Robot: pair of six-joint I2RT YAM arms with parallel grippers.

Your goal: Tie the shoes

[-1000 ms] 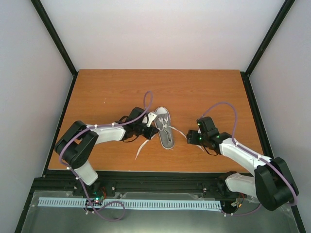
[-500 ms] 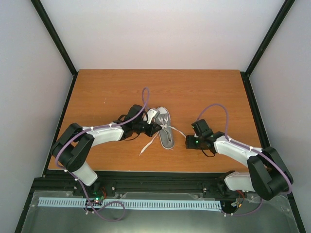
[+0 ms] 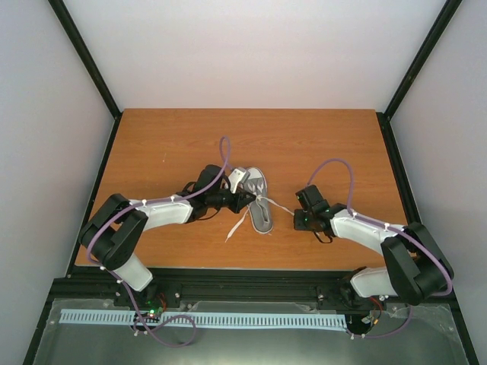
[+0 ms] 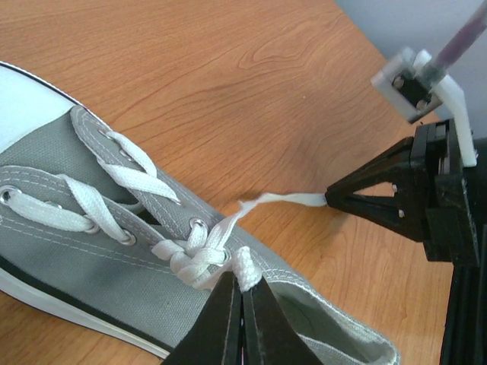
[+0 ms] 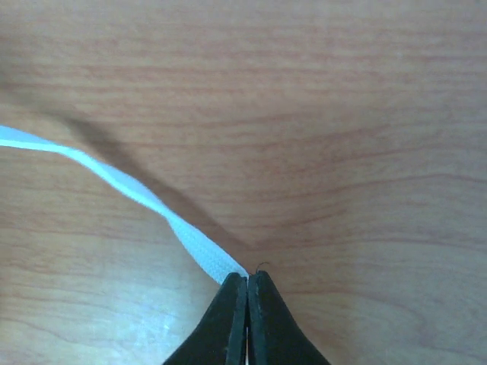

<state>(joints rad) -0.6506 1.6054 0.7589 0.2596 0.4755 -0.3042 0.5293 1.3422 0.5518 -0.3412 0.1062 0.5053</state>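
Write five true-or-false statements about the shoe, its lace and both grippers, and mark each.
1. The right gripper pinches a lace end. True.
2. The shoe lies on its side. False: it stands on its sole.
3. The left gripper is open. False: it is shut on the lace at the knot.
4. One shoe is on the table. True.
5. The lace is tied in a finished bow. False: only a simple knot, no loops.
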